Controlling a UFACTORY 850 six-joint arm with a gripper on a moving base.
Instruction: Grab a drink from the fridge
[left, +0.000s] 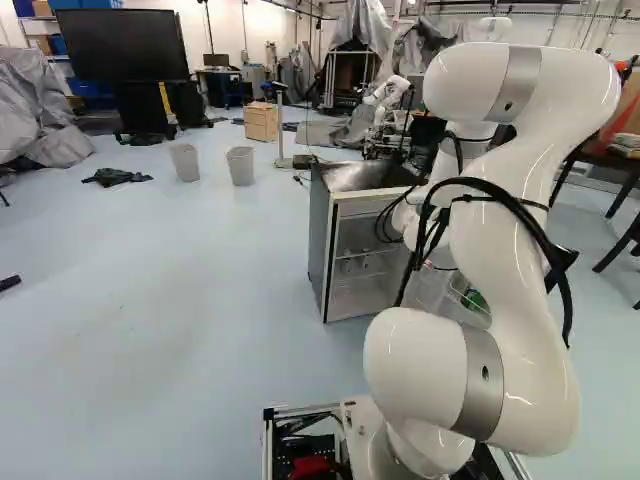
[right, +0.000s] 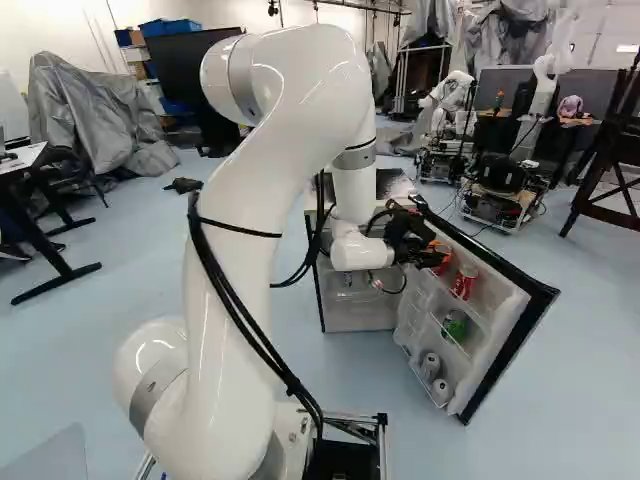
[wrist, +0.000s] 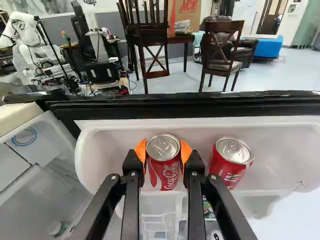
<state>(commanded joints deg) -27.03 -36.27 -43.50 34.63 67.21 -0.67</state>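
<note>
Can (wrist: 164, 161) | pinched between fingers (wrist: 194, 171) | in door bin (wrist: 112, 131) | beside second red can (wrist: 231, 162)

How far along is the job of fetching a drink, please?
The white fridge door with black edging already stands open. In hand, the black end effector with orange pads grips a red metal can within the white plastic door shelf. Lifting it out and clear appears to be left.

The arm (right: 240, 190) looks smooth and glossy, its bands (left: 481, 385) dull metal. The red cans (wrist: 164, 172) have shiny metal lids (wrist: 163, 146), the door shelf (wrist: 107, 145) seems smooth plastic, and the chairs (wrist: 220, 46) look wooden.
</note>
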